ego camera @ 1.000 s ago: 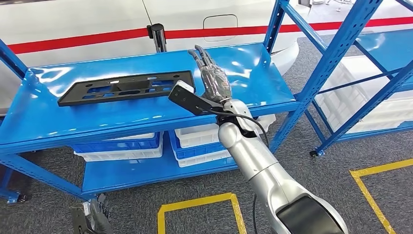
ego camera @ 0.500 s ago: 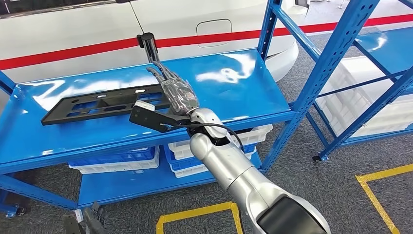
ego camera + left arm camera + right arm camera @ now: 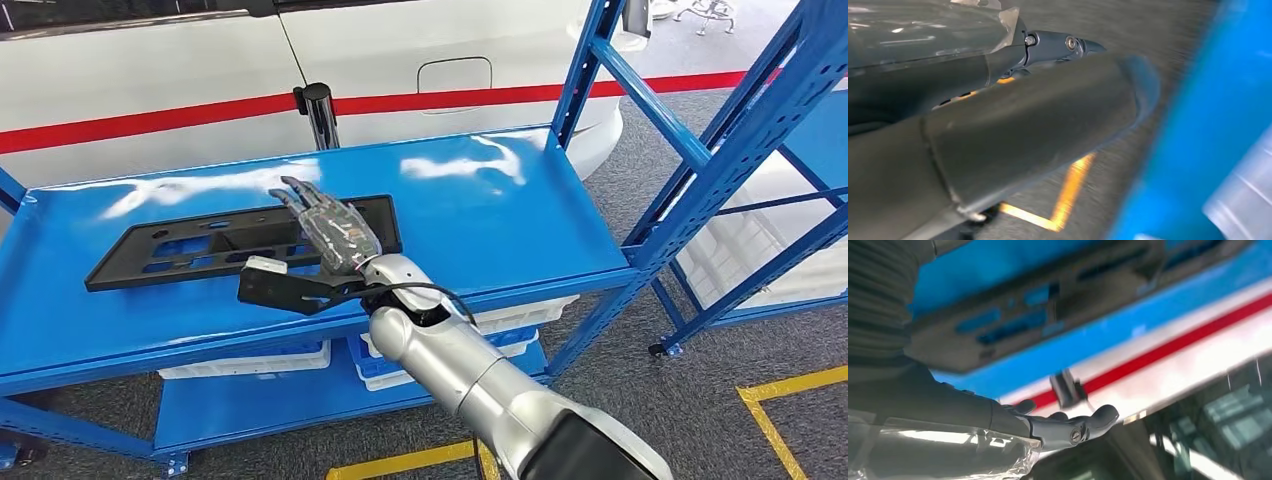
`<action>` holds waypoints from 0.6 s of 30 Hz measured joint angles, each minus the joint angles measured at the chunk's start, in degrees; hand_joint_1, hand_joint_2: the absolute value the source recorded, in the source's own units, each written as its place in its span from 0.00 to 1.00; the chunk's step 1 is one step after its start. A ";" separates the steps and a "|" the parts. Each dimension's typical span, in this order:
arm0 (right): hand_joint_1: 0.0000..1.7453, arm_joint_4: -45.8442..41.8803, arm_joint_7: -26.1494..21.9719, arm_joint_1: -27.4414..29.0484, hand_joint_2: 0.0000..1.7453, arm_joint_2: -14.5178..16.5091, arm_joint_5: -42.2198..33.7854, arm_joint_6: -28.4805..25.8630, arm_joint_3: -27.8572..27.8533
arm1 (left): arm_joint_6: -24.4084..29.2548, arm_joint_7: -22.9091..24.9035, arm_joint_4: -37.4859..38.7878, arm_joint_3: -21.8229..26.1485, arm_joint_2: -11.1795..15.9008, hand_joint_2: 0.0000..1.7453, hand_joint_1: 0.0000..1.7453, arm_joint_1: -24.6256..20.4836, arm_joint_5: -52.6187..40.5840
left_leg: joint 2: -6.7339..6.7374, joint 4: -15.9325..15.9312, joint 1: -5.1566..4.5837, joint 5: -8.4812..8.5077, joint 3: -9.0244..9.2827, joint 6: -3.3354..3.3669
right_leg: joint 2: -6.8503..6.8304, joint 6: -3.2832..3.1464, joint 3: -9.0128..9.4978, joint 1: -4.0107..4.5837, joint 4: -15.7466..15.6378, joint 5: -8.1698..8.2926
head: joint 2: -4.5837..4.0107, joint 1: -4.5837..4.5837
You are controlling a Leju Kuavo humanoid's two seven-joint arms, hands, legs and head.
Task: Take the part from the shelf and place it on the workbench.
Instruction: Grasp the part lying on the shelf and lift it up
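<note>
A long flat black part [image 3: 240, 240] with slots lies on the top level of the blue shelf [image 3: 500, 220], towards its left side. My right hand [image 3: 328, 228] reaches over the part's right end with its fingers stretched out flat and apart, holding nothing. Whether it touches the part I cannot tell. In the right wrist view the blurred part [image 3: 1023, 315] lies above the hand in the picture. My left hand [image 3: 1013, 115] hangs low over the grey floor beside a blue shelf edge, its thumb and a finger straight, with nothing in it.
A black post [image 3: 320, 110] stands behind the shelf against a white car with a red stripe. White and blue bins [image 3: 520, 320] sit on the lower level. A second blue rack [image 3: 720, 130] stands at the right. Yellow tape [image 3: 790, 385] marks the grey floor.
My right hand has swung left, from the bare shelf beside the part's right end to over the part itself. The head view has also shifted a little; the part lies where it was.
</note>
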 joint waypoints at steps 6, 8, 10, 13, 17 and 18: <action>0.00 -0.67 0.66 1.13 1.00 -0.01 -1.28 0.18 4.73 | 1.26 3.40 1.96 1.83 0.26 0.00 0.00 2.13 0.22 | -0.90 0.14 -0.15 -1.90 1.60 -1.14 | -0.37 1.47 0.65 -0.32 -12.52 8.91 | -0.01 0.10; 0.00 -0.90 0.59 1.22 1.00 0.05 -1.36 0.64 6.23 | 3.97 7.07 2.53 2.05 0.39 0.00 0.00 2.21 -0.56 | -0.97 0.47 -0.16 -2.19 1.73 -1.84 | -0.43 0.14 1.12 -0.24 -13.38 9.48 | -0.01 0.09; 0.00 -1.48 0.78 1.48 1.00 0.12 -0.81 1.05 8.70 | 8.16 12.24 3.06 2.02 0.50 0.00 0.00 2.34 -2.74 | -0.71 1.29 0.12 -2.55 1.60 -2.35 | -0.29 -0.55 1.69 -0.47 -13.52 10.16 | -0.01 0.03; 0.00 -2.38 1.27 2.14 1.00 0.13 0.49 1.25 13.40 | 14.46 21.53 3.73 0.99 0.50 0.00 0.00 2.46 -7.20 | -0.22 7.42 0.43 -5.76 -1.45 -3.15 | -0.28 -1.21 2.27 -0.56 -13.65 9.94 | 0.00 -0.15; 0.00 -2.51 1.99 4.40 1.00 0.11 2.77 1.07 18.46 | 19.23 31.25 4.37 -0.57 0.37 0.00 0.00 3.36 -9.66 | -0.07 13.38 0.61 -7.53 -5.77 -3.78 | -0.26 -1.61 2.39 -0.27 -13.63 9.65 | -0.01 -0.21; 0.00 -2.50 2.37 4.66 1.00 0.11 3.86 0.76 19.45 | 19.73 32.41 4.46 -0.85 0.27 0.00 0.00 3.48 -9.88 | -0.06 10.55 0.67 -5.79 -4.60 -3.76 | -0.23 -1.61 2.44 -0.27 -13.62 9.63 | -0.01 -0.21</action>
